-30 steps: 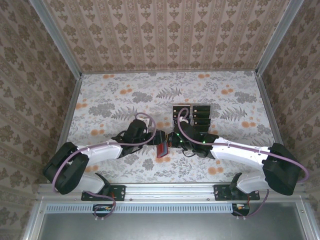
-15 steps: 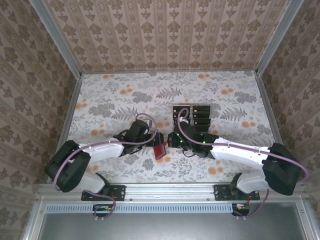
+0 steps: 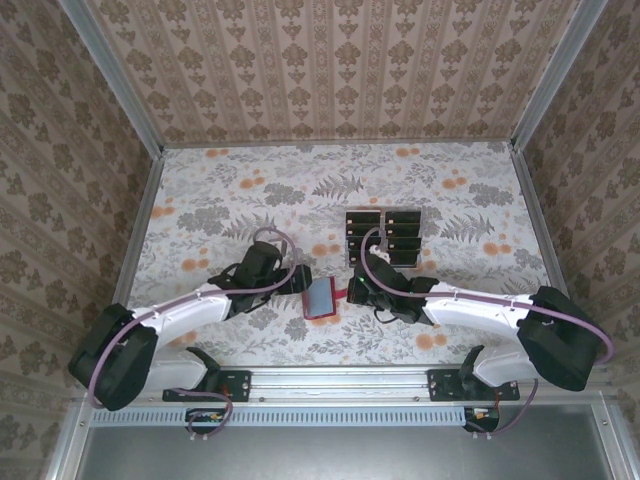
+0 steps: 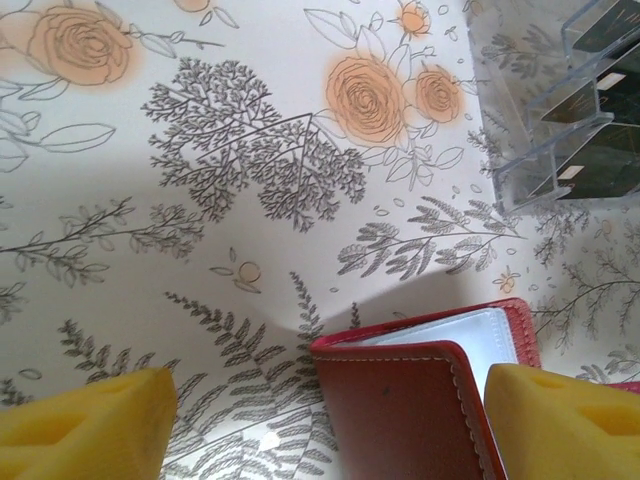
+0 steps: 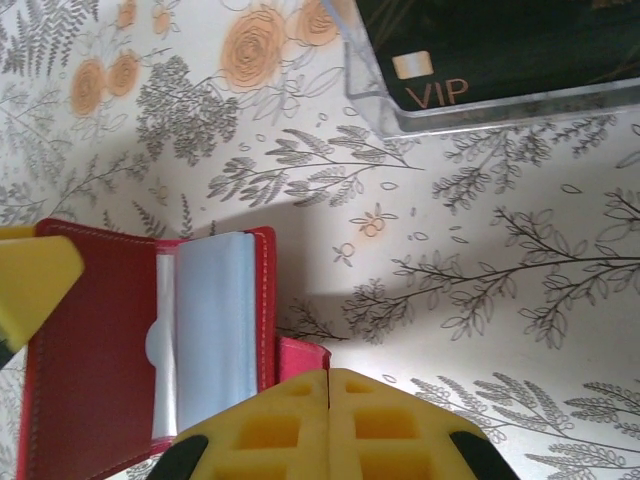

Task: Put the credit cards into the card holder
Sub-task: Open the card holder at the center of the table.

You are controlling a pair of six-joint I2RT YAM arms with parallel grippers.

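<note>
Wallet (image 3: pixel 322 298) open between grippers.
Left gripper (image 4: pixel 330 425): jaws apart astride its cover; right gripper (image 5: pixel 328 420): jaws together at its right edge; cards (image 3: pixel 384 232) farther back.

Card holder (image 3: pixel 321 298) on table (image 3: pixel 220 190) — tray (image 3: pixel 384 212) behind, cards (image 3: pixel 403 229) inside

From above and behind, we look down on the whole table (image 3: pixel 220 190). Our wrist cameras sit close over it, both catching the card holder (image 4: pixel 400 410).
</note>
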